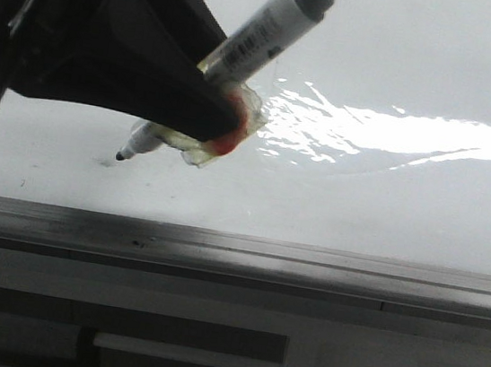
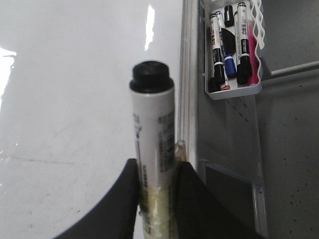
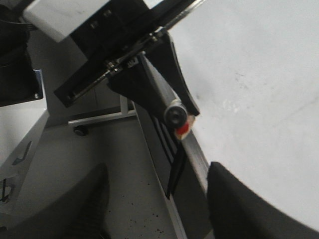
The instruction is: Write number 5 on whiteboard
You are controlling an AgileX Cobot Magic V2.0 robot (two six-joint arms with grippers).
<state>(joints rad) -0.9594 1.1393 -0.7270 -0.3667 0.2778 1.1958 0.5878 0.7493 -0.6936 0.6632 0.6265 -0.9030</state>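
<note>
When read from the nearest edge outward, shows first a grey metal rail [image 1: 308,260] running the full width of the front view, with pale panels below it. Just beyond, lies the whiteboard [image 1: 387,211], glossy white, flat under both arms and faintly smudged with grey. Close past the rail, carries a small dark fleck [image 1: 106,162] right beside the marker's tip [image 1: 122,156]; cannot tell whether tip and surface touch. Farther in, holds the marker [image 1: 266,28] tilted, nib down toward the rail and black end cap raised away from it. Clamped around the barrel by the left gripper [image 1: 222,117], black fingers [image 2: 192,199] pressed tight on either side over a wad of yellowish tape [image 1: 224,140] with a red patch. Seen from the left wrist, stands the same white barrel [image 2: 152,144] straight up between those fingers, printed text along it. Beyond the gripper, spreads a wrinkled bright glare patch [image 1: 388,130] across the board. Off the board's edge in the left wrist view, hangs a white wire tray [image 2: 234,92] holding several capped pens [image 2: 241,40]. Off to the side, hovers the right gripper [image 3: 159,209], fingers [image 3: 239,204] spread wide with nothing between them, looking across at the left gripper's marker end-on [image 3: 175,114].
</note>
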